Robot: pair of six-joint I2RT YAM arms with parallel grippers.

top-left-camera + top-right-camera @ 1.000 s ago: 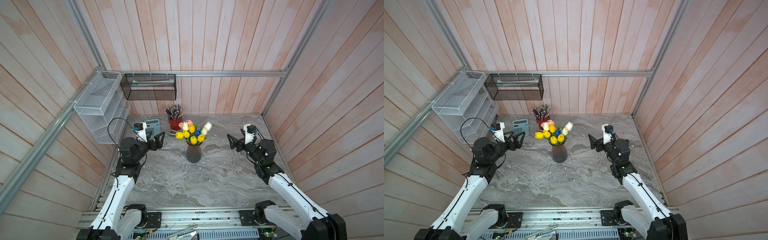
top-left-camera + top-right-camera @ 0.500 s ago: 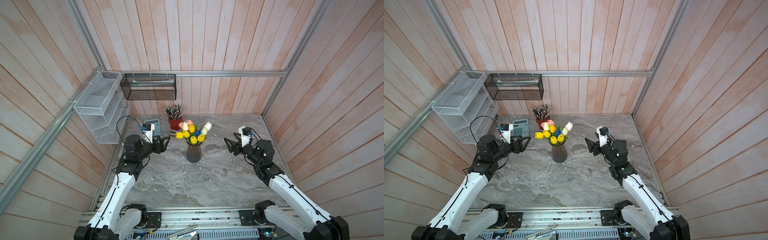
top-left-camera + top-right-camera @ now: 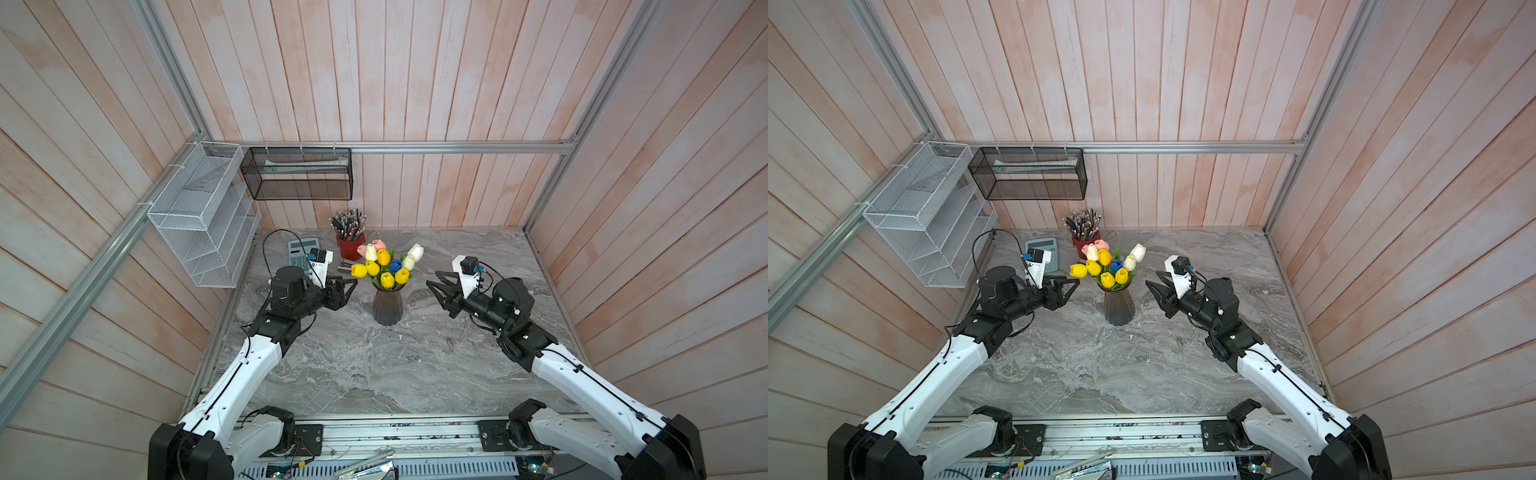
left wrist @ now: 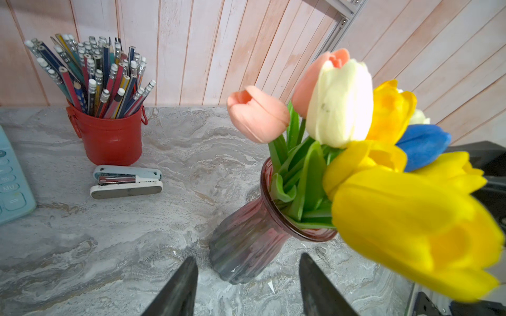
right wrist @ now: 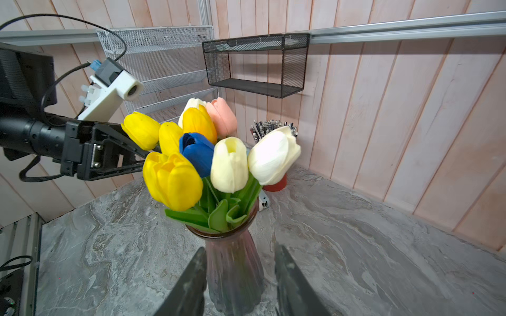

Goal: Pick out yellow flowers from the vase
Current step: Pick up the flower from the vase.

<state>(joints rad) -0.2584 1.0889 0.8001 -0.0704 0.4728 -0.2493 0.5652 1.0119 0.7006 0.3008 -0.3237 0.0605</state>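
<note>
On my left, the left gripper (image 3: 351, 291) hangs with its black jaws apart and empty, close to the outermost of the yellow flowers (image 3: 358, 271), artificial tulips with closed yellow heads on thin green stems. All five stand mid-table in the vase (image 3: 387, 307), a dark translucent ribbed one with a flared rim, mixed in with white, pink and blue tulips. Further right, the right gripper (image 3: 433, 284) is likewise parted and empty, near the vase but clear of it. I judge this to be the approach. I would pinch the leaning yellow stem below its head with the left and pull along the stem, bracing the vase's neck with the right against tipping. For writing, I read only "MU" and "%" on the pale blue calculator (image 4: 11, 175); the white stapler (image 4: 126, 180) shows no legible brand.
</note>
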